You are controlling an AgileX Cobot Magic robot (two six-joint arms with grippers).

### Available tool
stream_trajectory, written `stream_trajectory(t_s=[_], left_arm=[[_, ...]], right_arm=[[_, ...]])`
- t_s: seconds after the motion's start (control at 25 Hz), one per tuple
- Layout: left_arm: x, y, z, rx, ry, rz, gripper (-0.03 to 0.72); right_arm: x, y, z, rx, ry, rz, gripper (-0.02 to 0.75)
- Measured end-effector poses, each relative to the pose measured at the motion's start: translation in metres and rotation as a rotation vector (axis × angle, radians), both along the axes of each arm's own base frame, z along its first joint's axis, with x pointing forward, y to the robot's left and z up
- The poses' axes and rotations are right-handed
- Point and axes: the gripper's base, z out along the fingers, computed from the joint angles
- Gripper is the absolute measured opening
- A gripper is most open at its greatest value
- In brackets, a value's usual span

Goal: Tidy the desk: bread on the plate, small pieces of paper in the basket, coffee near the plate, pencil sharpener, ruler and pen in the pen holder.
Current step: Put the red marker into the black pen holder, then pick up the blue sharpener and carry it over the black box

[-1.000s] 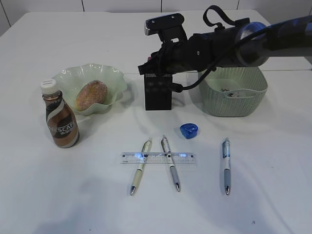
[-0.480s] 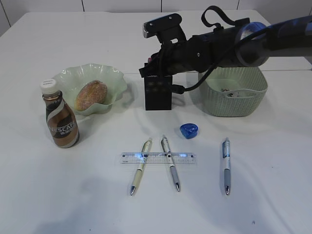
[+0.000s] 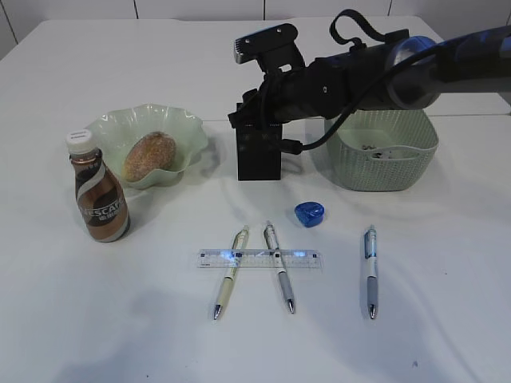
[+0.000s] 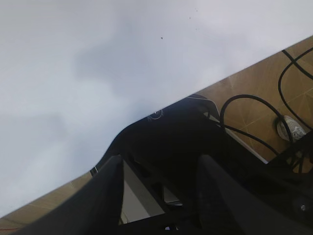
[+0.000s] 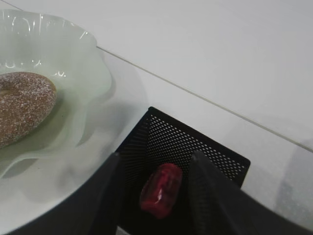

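1. Right now the right gripper (image 5: 151,196) hangs directly over the pen holder (image 3: 259,152), its fingers spread with a gap between them; a red pencil sharpener (image 5: 160,190) shows between them, down inside the mesh cup, and I judge it loose rather than pinched.
2. That position makes sense: the holder's mouth is narrow, so letting go straight above it keeps the sharpener from bouncing out.
3. A second, blue sharpener (image 3: 309,212) sits on the desk (image 3: 447,335) in front of the holder, not yet put away.
4. The ruler (image 3: 259,258) lies flat across two pens (image 3: 230,273) near the front edge, so it probably has to come off before those pens can be lifted cleanly; a third pen (image 3: 370,270) lies apart to the right.
5. The bread (image 3: 149,155) rests in the plate (image 3: 180,128), and the coffee (image 3: 97,188) stands just beside the plate, so those two parts look done.
6. The basket (image 3: 387,163) behind the right arm holds small scraps of paper.
7. The left gripper (image 4: 159,196) is parked off the desk edge, holding nothing, its fingers standing apart.
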Motion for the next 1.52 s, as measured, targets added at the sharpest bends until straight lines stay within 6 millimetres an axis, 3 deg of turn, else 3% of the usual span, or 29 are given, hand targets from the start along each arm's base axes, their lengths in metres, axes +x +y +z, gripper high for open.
stream_trajectory(t_s=[0.32, 0.64, 0.8, 0.88, 0.92, 1.04, 1.28, 1.52], left_arm=[[0.0, 0.0, 0.0, 0.0, 0.0, 0.0, 0.341], [0.0, 0.0, 0.0, 0.001, 0.003, -0.001, 0.34], [-0.001, 0.0, 0.0, 0.002, 0.006, -0.002, 0.34], [-0.001, 0.0, 0.0, 0.004, 0.012, -0.004, 0.34], [-0.001, 0.0, 0.0, 0.004, 0.014, -0.005, 0.34], [-0.002, 0.0, -0.001, 0.006, 0.017, -0.006, 0.34], [-0.003, 0.001, -0.001, 0.009, 0.027, -0.01, 0.34], [-0.003, 0.001, -0.001, 0.01, 0.032, -0.012, 0.34]], right_arm=[[-0.001, -0.001, 0.006, 0.001, -0.002, 0.0, 0.372], [-0.027, -0.01, 0.093, 0.03, -0.072, 0.003, 0.372], [-0.046, -0.017, 0.112, -0.011, 0.036, 0.005, 0.372], [-0.046, -0.017, 0.112, -0.011, 0.036, 0.005, 0.372], [-0.059, -0.023, 0.117, -0.044, 0.138, 0.001, 0.372], [-0.069, -0.027, 0.117, -0.079, 0.234, 0.0, 0.372], [-0.086, -0.034, 0.105, -0.153, 0.476, -0.026, 0.372], [-0.095, -0.039, 0.1, -0.208, 0.581, -0.043, 0.372]])
